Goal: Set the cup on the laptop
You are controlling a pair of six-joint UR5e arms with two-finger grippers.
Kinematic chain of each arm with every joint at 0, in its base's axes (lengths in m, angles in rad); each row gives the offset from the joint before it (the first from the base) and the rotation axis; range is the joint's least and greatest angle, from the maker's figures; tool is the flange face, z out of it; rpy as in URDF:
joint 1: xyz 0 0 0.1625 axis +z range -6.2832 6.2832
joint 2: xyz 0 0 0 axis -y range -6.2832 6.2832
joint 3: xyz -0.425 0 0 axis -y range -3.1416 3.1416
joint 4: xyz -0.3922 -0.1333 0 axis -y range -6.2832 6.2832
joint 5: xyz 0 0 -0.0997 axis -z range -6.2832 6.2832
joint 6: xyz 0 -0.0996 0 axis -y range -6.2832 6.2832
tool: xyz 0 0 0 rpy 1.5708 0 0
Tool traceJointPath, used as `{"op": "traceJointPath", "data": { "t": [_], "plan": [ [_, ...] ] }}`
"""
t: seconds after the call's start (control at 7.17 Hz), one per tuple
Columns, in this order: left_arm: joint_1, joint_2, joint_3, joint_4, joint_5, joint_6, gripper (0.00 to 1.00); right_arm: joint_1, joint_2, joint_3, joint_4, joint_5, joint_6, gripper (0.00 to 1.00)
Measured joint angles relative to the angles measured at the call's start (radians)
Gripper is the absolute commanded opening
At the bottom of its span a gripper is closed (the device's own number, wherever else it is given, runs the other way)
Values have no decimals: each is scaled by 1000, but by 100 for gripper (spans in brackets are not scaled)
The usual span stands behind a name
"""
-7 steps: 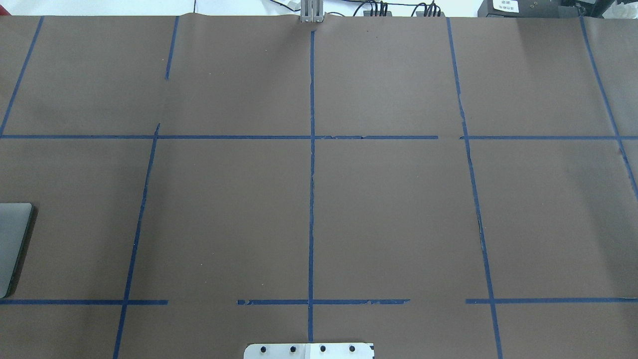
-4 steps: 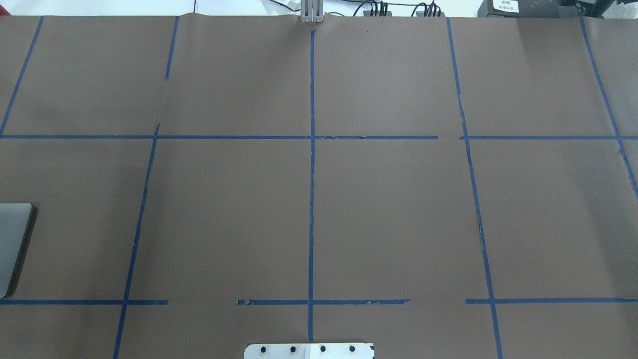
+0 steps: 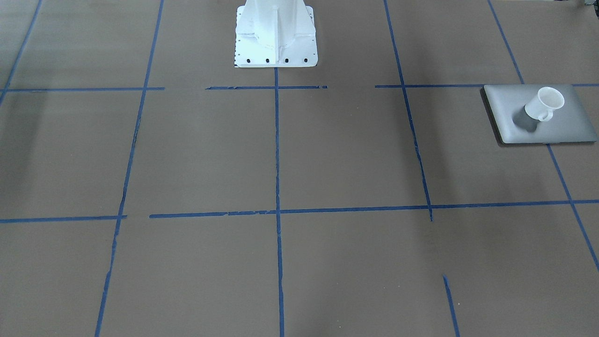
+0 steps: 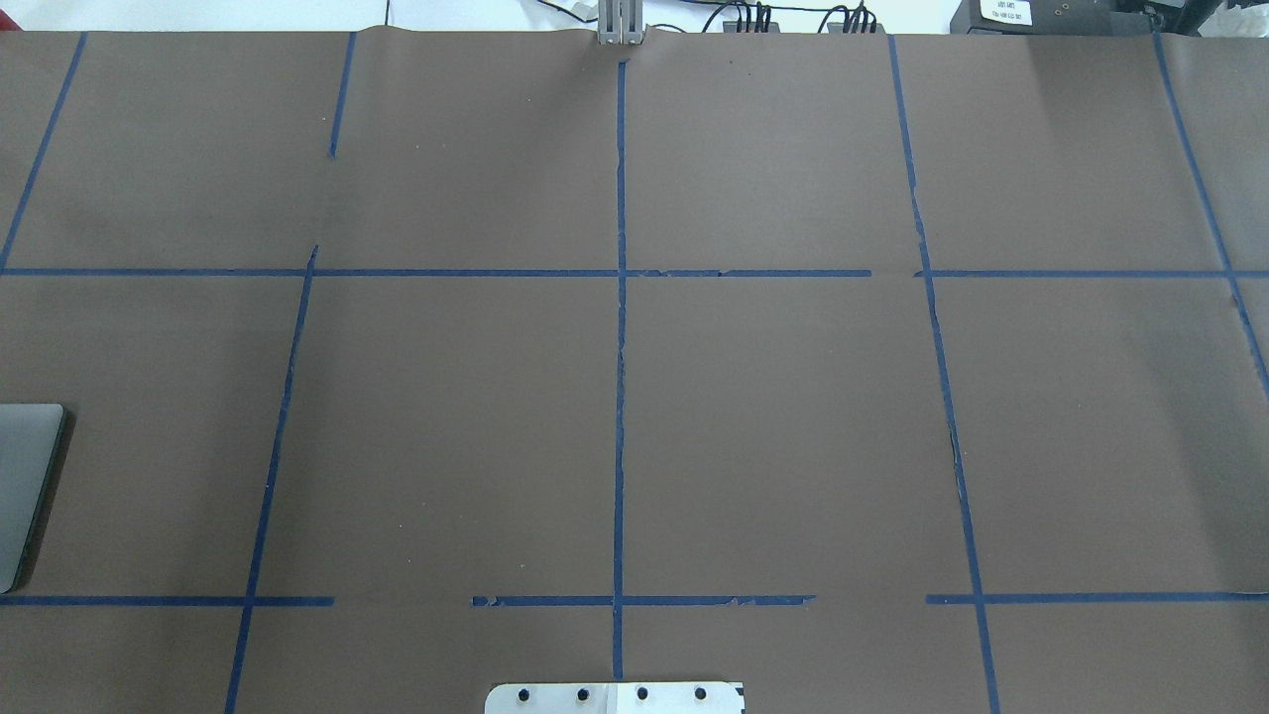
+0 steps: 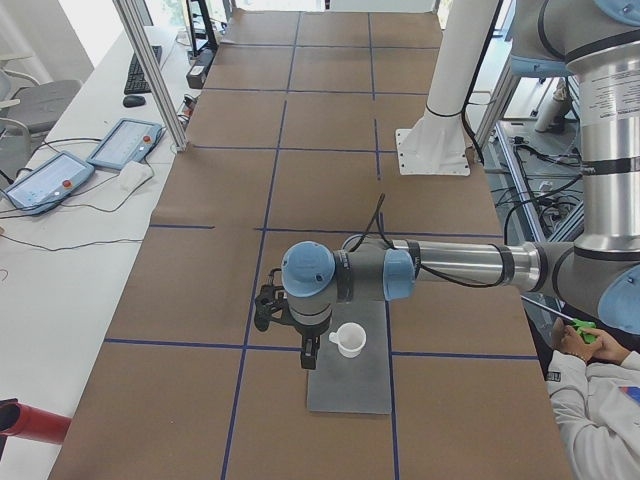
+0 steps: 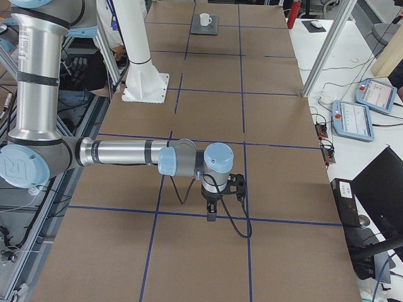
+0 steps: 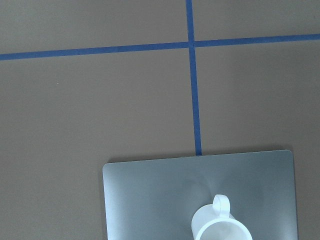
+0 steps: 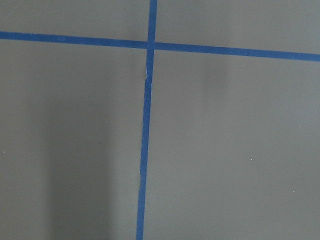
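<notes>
The small white cup (image 3: 545, 104) stands upright on the closed silver-grey laptop (image 3: 561, 127), by itself. The left wrist view shows the cup (image 7: 220, 227) at its bottom edge, handle towards the laptop's (image 7: 150, 200) far edge. In the exterior left view my left gripper (image 5: 308, 352) hangs just beside the cup (image 5: 348, 340), over the laptop (image 5: 350, 388); I cannot tell whether it is open or shut. My right gripper (image 6: 211, 214) hangs over bare table far from the cup (image 6: 204, 19); I cannot tell its state. Only a corner of the laptop (image 4: 25, 476) shows in the overhead view.
The table is brown paper with blue tape lines (image 3: 277, 154). The white robot pedestal (image 3: 276, 32) stands at the robot's edge. An aluminium post (image 5: 150, 70) and teach pendants (image 5: 125, 145) stand along the far side. A person (image 5: 590, 400) sits near the robot's left arm.
</notes>
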Motion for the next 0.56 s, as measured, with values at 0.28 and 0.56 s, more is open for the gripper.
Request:
{"op": "traceJointPath", "data": {
  "t": [0.28, 0.56],
  "plan": [
    [0, 0, 1, 1, 3, 0, 100, 0, 0, 0, -1, 0, 0, 100],
    [0, -1, 0, 1, 7, 0, 100, 0, 0, 0, 0, 0, 0, 100]
  ]
}}
